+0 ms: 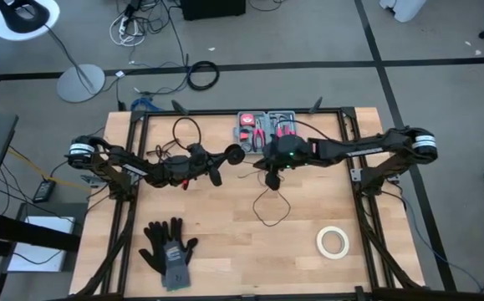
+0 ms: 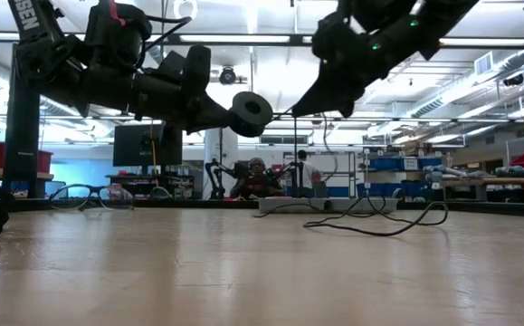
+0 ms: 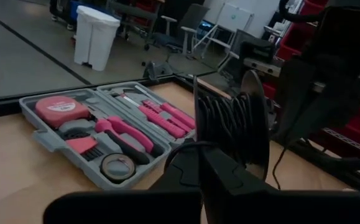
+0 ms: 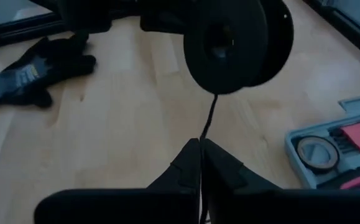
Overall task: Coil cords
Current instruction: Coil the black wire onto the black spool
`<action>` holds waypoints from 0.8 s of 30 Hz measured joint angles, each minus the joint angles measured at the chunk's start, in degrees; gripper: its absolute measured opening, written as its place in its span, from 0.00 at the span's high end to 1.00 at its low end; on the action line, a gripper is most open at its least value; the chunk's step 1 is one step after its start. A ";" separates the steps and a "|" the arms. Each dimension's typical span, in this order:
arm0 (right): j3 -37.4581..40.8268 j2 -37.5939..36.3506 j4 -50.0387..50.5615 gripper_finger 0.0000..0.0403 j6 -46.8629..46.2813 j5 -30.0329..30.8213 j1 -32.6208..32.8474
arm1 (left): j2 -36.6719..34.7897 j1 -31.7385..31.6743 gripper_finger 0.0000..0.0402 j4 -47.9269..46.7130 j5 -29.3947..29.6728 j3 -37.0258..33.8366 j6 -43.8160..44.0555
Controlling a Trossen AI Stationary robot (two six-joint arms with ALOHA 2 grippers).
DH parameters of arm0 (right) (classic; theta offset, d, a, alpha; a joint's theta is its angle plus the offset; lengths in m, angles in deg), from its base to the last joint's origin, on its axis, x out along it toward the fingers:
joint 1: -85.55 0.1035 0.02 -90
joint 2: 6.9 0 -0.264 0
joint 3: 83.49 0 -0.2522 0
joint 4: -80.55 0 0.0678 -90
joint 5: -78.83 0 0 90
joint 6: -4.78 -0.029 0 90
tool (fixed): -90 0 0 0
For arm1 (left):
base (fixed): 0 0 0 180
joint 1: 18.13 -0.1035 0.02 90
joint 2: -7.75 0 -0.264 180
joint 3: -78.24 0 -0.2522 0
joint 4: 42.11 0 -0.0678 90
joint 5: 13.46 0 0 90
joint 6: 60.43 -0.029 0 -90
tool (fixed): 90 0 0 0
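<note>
While pinched, wire point(image 4: 208, 121) joins spool point(image 4: 226, 40).

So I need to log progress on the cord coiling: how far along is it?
Partly done. Some wire is already wound on the spool, which the left claw holds off the table. In hand: the right claw is shut on the cord just below the spool. Left: loose loops of cord on the table.

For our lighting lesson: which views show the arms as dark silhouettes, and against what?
Low view: the arms and the spool are silhouetted against bright ceiling lights. Right wrist view: the right gripper, pinching the cord, is dark against the lit table.
</note>
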 joint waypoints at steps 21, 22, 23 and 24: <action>-3.67 18.03 -25.71 1.00 -0.53 -10.27 2.80 | 0.11 -0.20 1.00 -2.63 2.07 -0.13 1.15; -4.52 17.80 -25.60 1.00 0.54 -9.65 2.68 | 0.11 -0.20 1.00 -2.97 1.99 0.00 1.23; -4.91 16.84 -25.70 1.00 1.73 -8.47 2.53 | 0.11 -0.20 1.00 -3.30 1.90 0.00 1.35; -4.82 15.59 -25.44 1.00 2.86 -7.23 2.41 | 0.11 -0.20 1.00 -3.50 1.92 -0.09 1.65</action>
